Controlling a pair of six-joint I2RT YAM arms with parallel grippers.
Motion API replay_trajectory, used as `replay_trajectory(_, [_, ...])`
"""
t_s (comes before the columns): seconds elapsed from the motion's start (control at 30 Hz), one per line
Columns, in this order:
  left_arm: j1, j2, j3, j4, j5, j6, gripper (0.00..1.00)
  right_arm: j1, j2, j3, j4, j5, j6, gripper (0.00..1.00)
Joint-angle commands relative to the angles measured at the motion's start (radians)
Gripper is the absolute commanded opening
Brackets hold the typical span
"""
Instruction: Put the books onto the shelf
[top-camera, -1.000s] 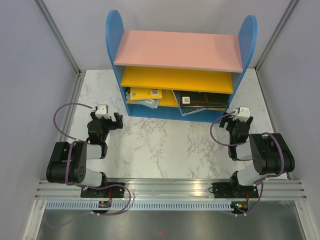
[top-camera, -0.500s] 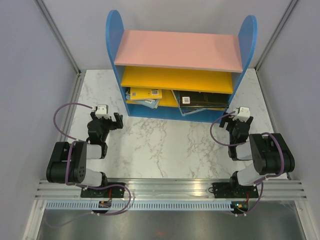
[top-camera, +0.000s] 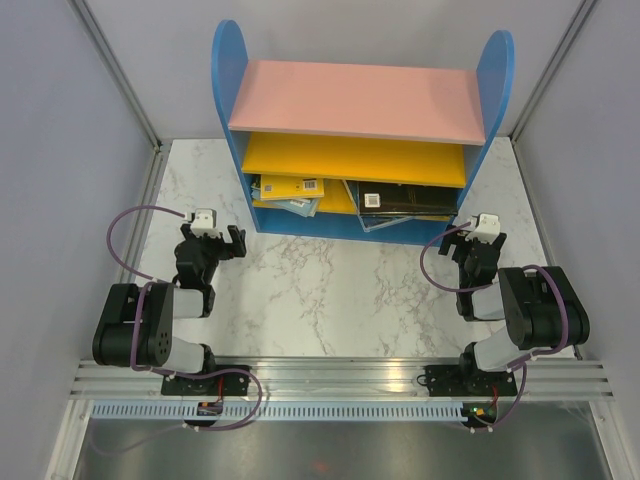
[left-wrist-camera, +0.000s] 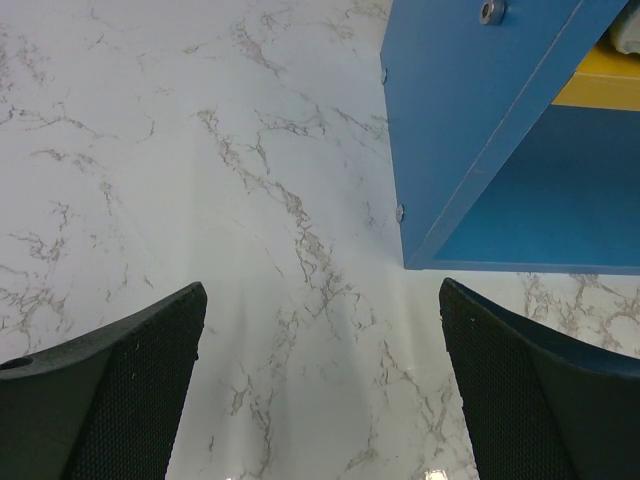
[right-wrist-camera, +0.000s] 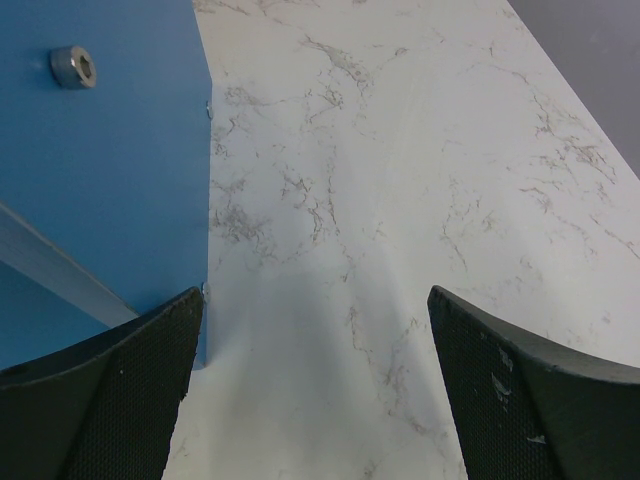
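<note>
The shelf (top-camera: 360, 100) stands at the back of the marble table, with blue sides, a pink top board and yellow inner boards. The books lie flat on its lower level: a yellow and a light blue one (top-camera: 288, 193) on the left, dark ones (top-camera: 405, 203) on the right. My left gripper (top-camera: 236, 242) is open and empty, low over the table just left of the shelf's front left corner (left-wrist-camera: 420, 250). My right gripper (top-camera: 452, 240) is open and empty too, beside the shelf's right side panel (right-wrist-camera: 100, 160).
Grey walls close in the table (top-camera: 330, 290) on both sides. A metal rail (top-camera: 340, 372) runs along the near edge by the arm bases. Purple cables loop beside each arm.
</note>
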Motion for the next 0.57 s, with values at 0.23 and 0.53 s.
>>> replay_trajectory(0.23, [0.001,0.002,-0.001,0.077,-0.018,0.056,1.0,0.037,0.003,0.065,0.023,-0.17,0.014,0.98])
replay_trajectory(0.53, [-0.001,0.002,-0.001,0.077,-0.018,0.056,1.0,0.037,0.004,0.066,0.02,-0.17,0.017,0.98])
